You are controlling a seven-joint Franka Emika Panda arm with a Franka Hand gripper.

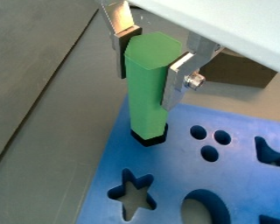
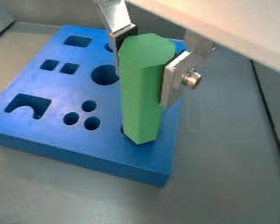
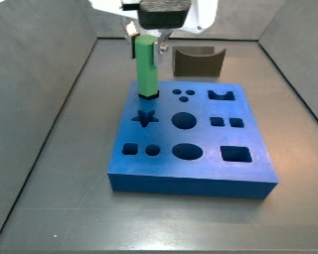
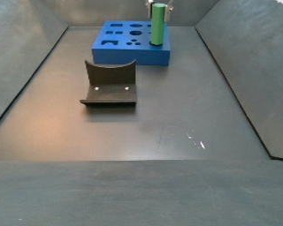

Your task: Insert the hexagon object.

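The hexagon object [image 1: 149, 92], a long bright-green peg with flat sides, stands upright between my gripper's fingers. My gripper [image 1: 150, 66] is shut on its upper part, one silver finger [image 2: 173, 80] on each side, as both wrist views show. The peg's lower end sits in a dark hole at a corner of the blue block [image 1: 230, 188]. In a side view the peg [image 3: 146, 67] stands at the block's [image 3: 209, 164] far left corner, under my gripper [image 3: 148, 40]. The peg [image 4: 159, 24] and the block [image 4: 120, 50] also show far off in a side view.
The blue block has several other shaped holes, among them a star [image 1: 134, 192] and round ones [image 2: 104, 76]. The fixture [image 3: 198, 62], a dark grey curved bracket, stands on the floor behind the block; it also shows in a side view [image 4: 110, 85]. Grey walls ring the floor.
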